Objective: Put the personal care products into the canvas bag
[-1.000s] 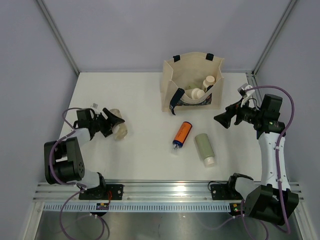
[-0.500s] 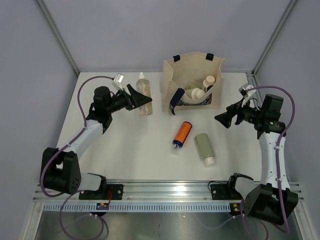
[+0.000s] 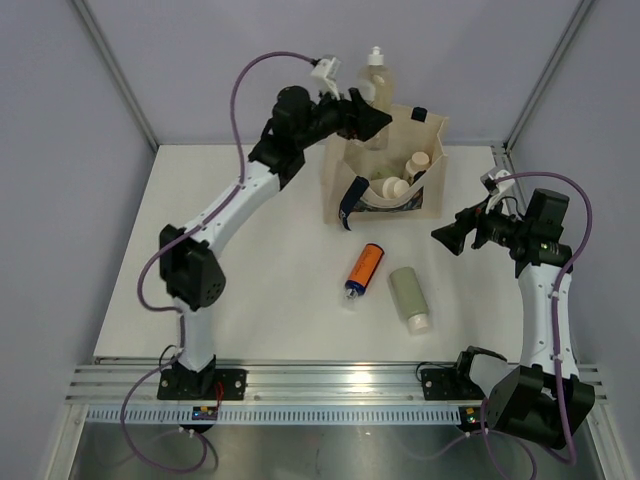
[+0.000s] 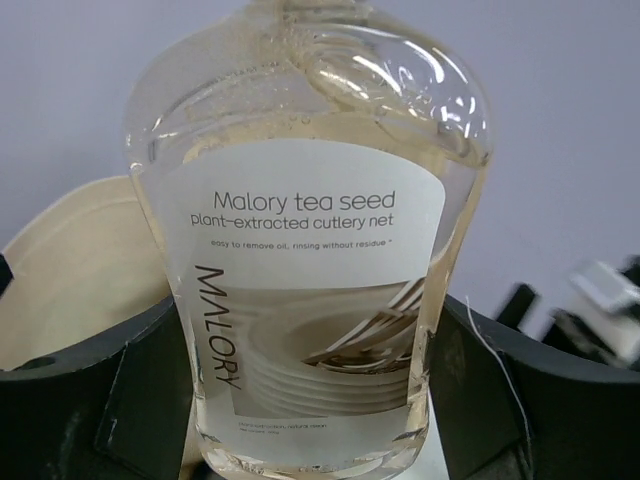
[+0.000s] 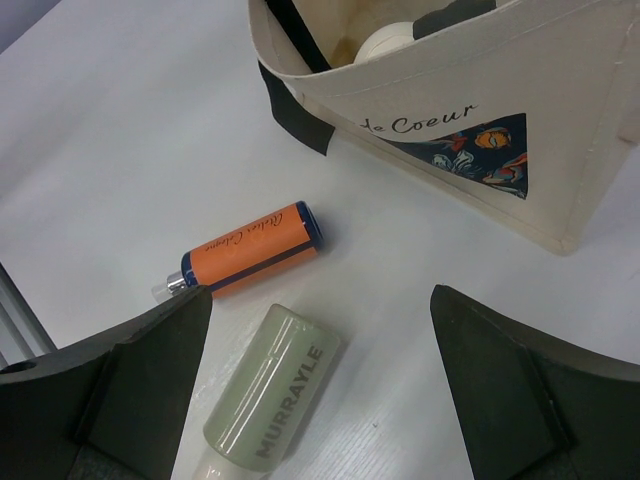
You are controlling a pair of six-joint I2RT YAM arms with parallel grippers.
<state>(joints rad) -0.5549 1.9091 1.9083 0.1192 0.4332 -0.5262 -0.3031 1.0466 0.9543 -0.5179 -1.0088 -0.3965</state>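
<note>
My left gripper (image 3: 366, 116) is shut on a pale yellowish clear bottle (image 3: 376, 80) with a white label and holds it upright above the back left rim of the canvas bag (image 3: 340, 150). In the left wrist view the bottle (image 4: 310, 260) fills the space between the fingers (image 4: 150, 400). Two cream bottles (image 3: 418, 160) with round caps stand inside the bag. An orange bottle (image 3: 365, 265) and a sage-green bottle (image 3: 409, 295) lie on the table in front of the bag. My right gripper (image 3: 447, 238) is open and empty, right of the bag, the orange bottle (image 5: 255, 248) and the green bottle (image 5: 272, 400).
The bag's navy strap (image 3: 352, 203) hangs over its front left side. The bag's floral panel (image 5: 480, 150) faces the right wrist camera. A metal rail (image 3: 330, 380) runs along the near table edge. Grey walls close in the back and both sides.
My left arm has carried the clear bottle from the table's left side up and to the right, to above the bag. The right arm has barely moved.
</note>
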